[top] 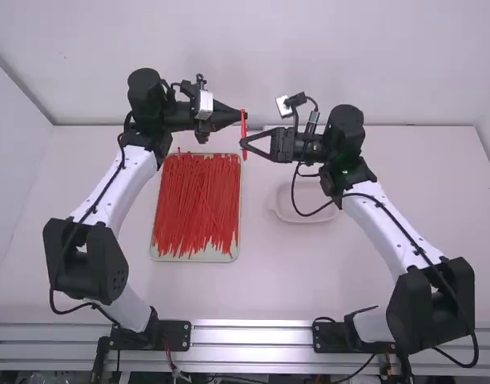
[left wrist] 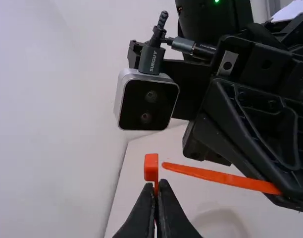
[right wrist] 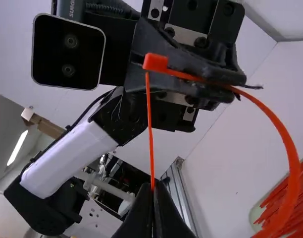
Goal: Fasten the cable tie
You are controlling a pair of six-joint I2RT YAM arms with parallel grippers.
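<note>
White surface under both arms, pale wall behind. Tray is noted left of the middle, heaped with red spares. White dish is set near the tray, on its right-arm side, not touching it.

Tie is held in the air beyond the tray's far right corner, well above the surface, and stands roughly upright in the high view. It is gripped by both arms at once.

Left pincer: fingers pressed together, clamped on the strap just under the head. Left arm is raised over the tray's far edge and pointed toward the right arm.

Right pincer: fingers together, clamped on the thin tail. Right arm is placed beyond the dish and pointed back toward the tray.

From the right wrist view the strap is seen bowed out in a wide loop. In the left wrist view the tail's tip lies just beside the head; whether it sits inside the head's slot cannot be told.

Both pincers' tips are close together, the right one's nearer the tray.
</note>
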